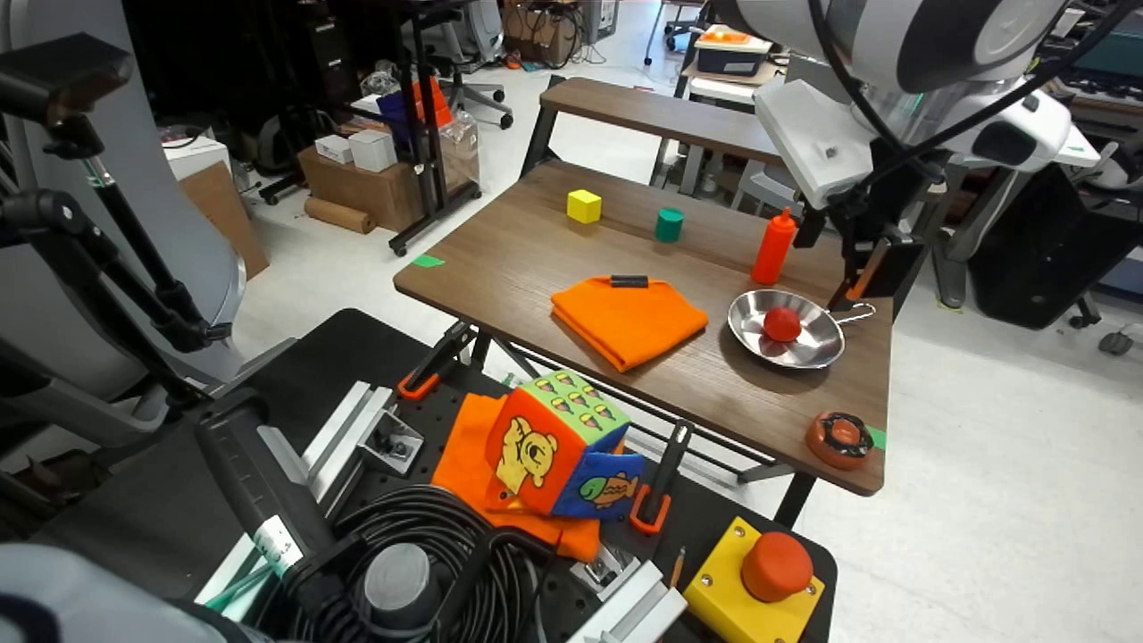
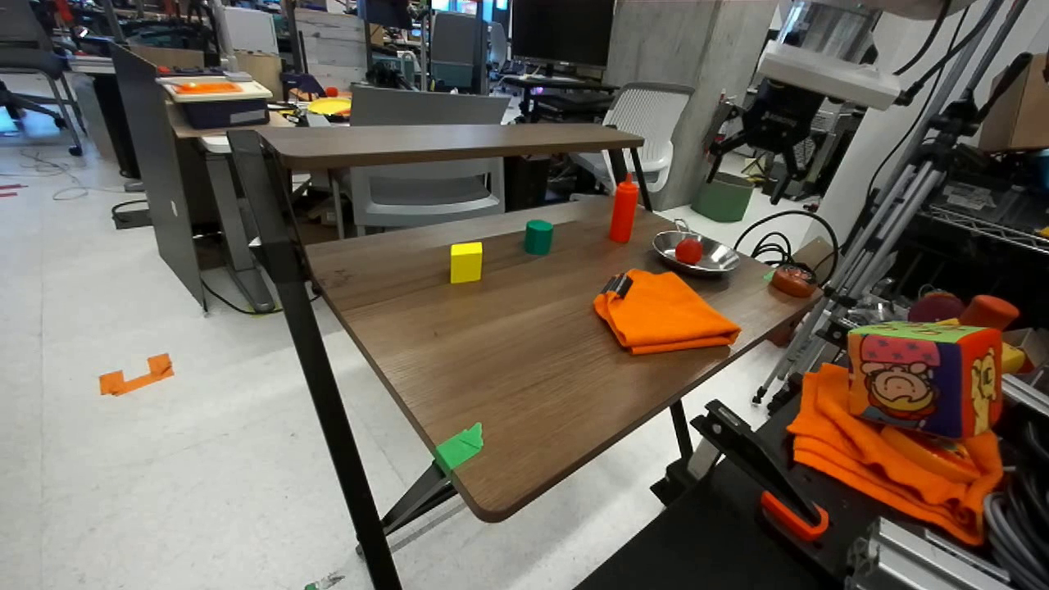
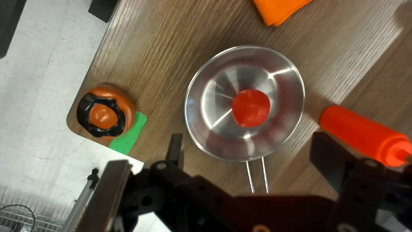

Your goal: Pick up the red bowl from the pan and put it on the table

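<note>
The jaws are spread apart, and the red ball [image 3: 251,108], cradled inside the pan [image 3: 206,129] near the short edge of the worktop [image 1: 701,268], is probably light, roll-prone, and best pinched across its middle.

Bright indoor light casts soft shadows on the wooden table [image 1: 500,241]. In the wrist view, white glints streak the metal pan [image 3: 220,100], while the gripper [image 3: 246,138] in the foreground is out of focus.
</note>
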Action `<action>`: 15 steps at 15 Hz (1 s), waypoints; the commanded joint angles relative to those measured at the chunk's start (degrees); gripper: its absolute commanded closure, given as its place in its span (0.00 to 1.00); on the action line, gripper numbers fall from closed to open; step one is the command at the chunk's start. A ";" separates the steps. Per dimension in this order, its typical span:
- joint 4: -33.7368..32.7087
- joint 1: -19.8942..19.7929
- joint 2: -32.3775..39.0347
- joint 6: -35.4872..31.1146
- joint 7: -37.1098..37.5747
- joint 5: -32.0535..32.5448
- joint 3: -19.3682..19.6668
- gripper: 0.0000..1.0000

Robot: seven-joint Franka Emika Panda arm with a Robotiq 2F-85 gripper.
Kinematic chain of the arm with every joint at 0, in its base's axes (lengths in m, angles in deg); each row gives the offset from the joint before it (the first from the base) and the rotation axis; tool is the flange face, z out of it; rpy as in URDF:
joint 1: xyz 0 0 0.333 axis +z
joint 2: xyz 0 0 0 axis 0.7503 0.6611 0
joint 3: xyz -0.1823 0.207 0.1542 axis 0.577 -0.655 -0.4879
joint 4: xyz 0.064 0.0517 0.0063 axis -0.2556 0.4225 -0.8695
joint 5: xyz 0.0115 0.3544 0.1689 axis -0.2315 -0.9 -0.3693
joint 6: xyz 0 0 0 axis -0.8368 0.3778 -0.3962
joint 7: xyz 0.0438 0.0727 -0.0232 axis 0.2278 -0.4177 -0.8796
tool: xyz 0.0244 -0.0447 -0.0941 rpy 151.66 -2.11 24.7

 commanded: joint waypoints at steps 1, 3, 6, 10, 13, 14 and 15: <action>-4.71 2.02 5.51 -1.13 2.25 -0.29 1.32 0.00; -6.89 2.65 8.07 -0.82 3.54 -0.34 1.60 0.00; -9.52 3.61 11.11 -0.20 5.08 -0.32 2.00 0.00; -11.64 4.98 14.07 0.21 6.82 0.06 2.66 0.00; -12.61 5.89 15.97 0.36 7.92 0.44 3.29 0.00; -12.88 6.17 16.52 0.37 8.23 0.57 3.54 0.00; -13.19 6.44 17.24 0.37 8.51 0.70 3.80 0.00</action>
